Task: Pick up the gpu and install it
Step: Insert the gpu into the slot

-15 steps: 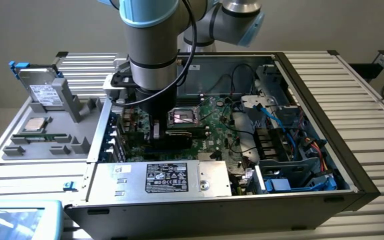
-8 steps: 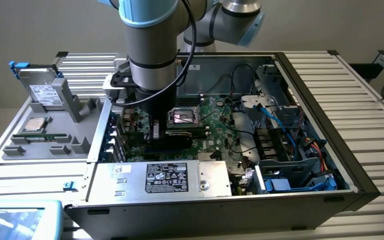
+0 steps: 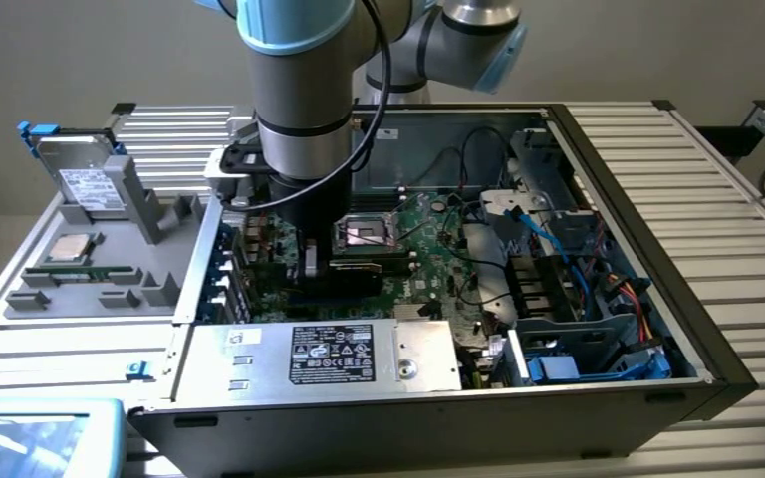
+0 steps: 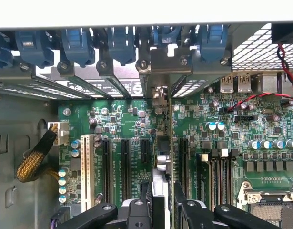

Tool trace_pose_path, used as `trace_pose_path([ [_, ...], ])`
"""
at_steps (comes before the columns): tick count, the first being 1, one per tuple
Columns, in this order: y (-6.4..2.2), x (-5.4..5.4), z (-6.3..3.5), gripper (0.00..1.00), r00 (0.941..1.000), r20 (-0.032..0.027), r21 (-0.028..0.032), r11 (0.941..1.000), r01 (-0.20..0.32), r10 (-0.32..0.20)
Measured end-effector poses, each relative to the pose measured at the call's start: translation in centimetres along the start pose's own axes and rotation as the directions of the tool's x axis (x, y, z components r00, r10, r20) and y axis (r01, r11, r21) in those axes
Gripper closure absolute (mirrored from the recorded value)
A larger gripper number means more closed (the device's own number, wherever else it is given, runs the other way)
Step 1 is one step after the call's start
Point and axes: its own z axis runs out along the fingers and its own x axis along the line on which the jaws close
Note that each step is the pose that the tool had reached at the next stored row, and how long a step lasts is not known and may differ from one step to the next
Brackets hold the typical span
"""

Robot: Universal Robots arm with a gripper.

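Observation:
The gpu stands on edge between my fingers, seen edge-on over the green motherboard. Its silver end bracket lies against the case's rear slot openings. My gripper is shut on the card, with one black finger on each face. In the exterior view the gripper reaches down inside the open computer case, and the gpu shows as a dark slab low over the board beside the CPU socket. I cannot tell whether the card's edge sits fully in a slot.
Black expansion slots lie beside the card, and a yellow braided cable runs further off. A grey tray at the exterior view's left holds a hard drive, a CPU and a RAM stick. The power supply fills the case's near side.

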Motion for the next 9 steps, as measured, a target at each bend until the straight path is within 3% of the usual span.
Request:
trace_pose_path([
  [9, 0.14, 0.02, 0.01, 0.71, 1.0000, -0.0003, 0.0005, 1.0000, 0.001, -0.001],
])
